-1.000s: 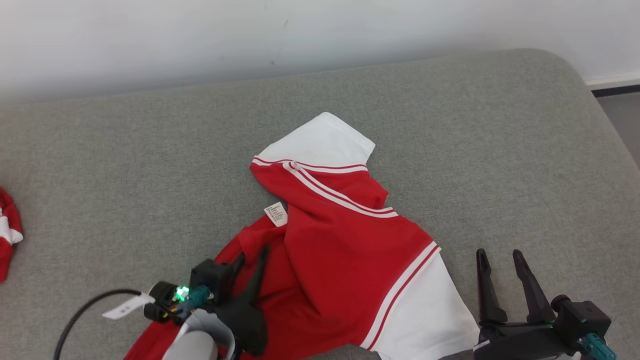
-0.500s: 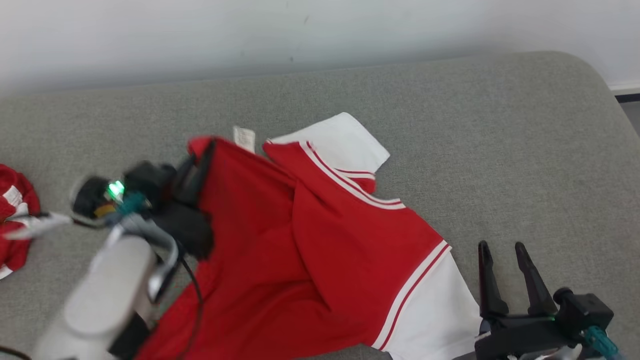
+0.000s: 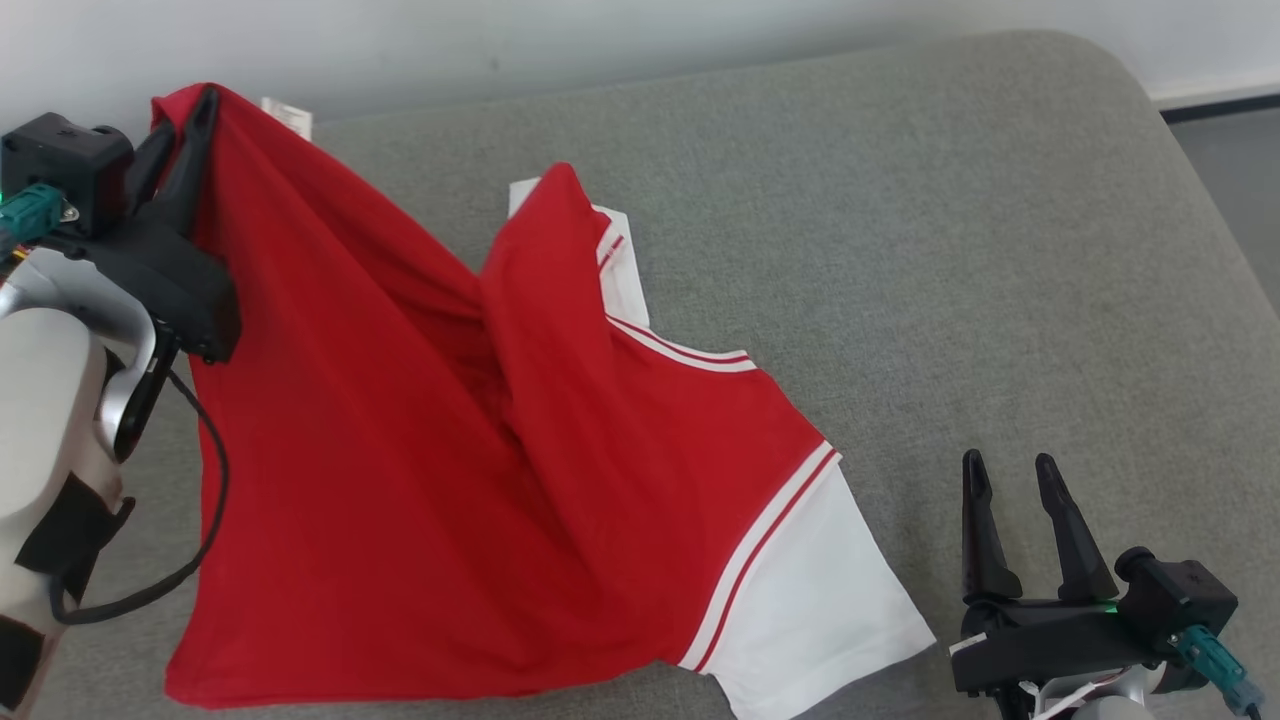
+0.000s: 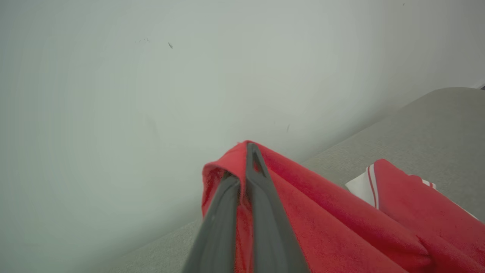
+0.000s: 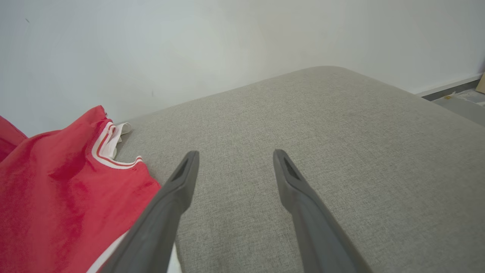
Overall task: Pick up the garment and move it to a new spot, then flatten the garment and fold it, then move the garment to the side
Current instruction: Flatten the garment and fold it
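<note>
Head view: left gripper (image 3: 190,115) fingers clenched on a hem of the red-and-white cloth garment (image 3: 450,480), raised at the far-left edge of the grey upholstered cushion (image 3: 900,250), the rest draped mid-cushion. Left wrist view: red cloth pinched. Right wrist view: right gripper (image 5: 235,155) fingers released, empty, above the cushion. Step judged: pick-up; next, release it onto the cushion.

Garment (image 3: 450,450) on cushion (image 3: 950,250), left of right gripper (image 3: 1008,460)
</note>
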